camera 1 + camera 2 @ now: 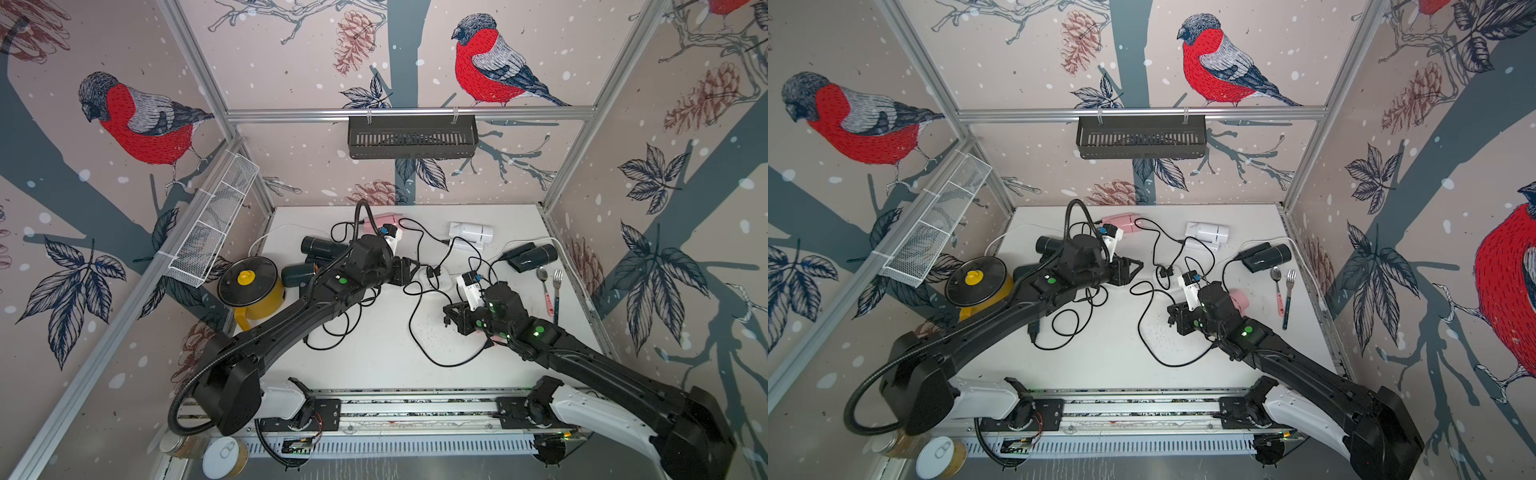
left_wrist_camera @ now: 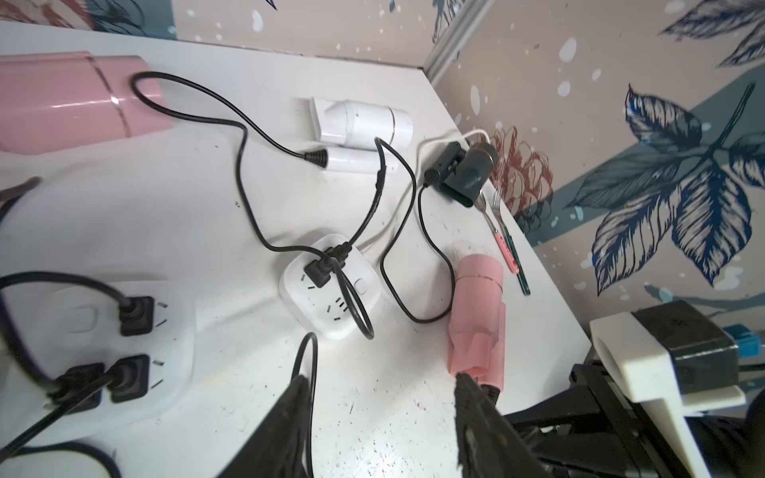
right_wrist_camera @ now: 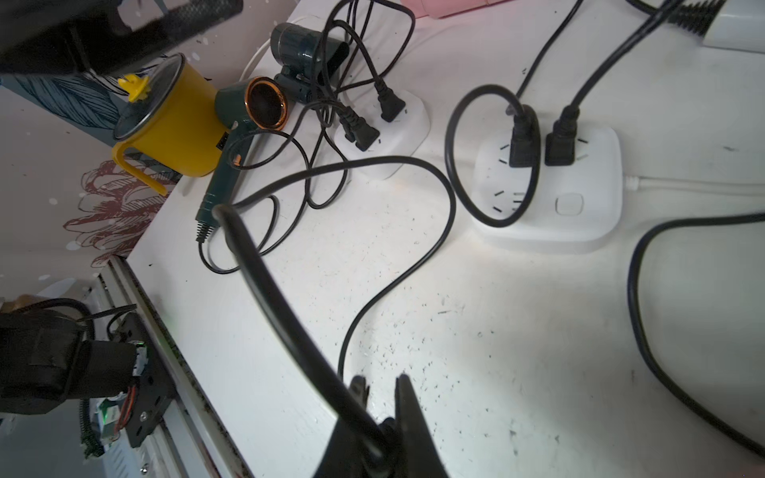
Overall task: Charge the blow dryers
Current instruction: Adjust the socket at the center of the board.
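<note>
Blow dryers [image 1: 471, 233] lie scattered on white table [image 1: 374, 353] in both top views. Left wrist: left gripper [image 2: 380, 376] jaws abt half open, empty, pink dryer [image 2: 478, 314] just beside. Right wrist: right gripper [image 3: 381, 378] pinched shut on black cord [image 3: 285, 314]; green dryer [image 3: 229, 101] by yellow pot [image 3: 174, 132].

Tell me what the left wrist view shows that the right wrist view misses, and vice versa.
Left wrist only: the spoon, the fork and the dark blow dryer beside them. Right wrist only: the yellow pot, the green blow dryer with copper nozzle, and the right gripper shut on a black cord. Both: the two white power strips.
</note>
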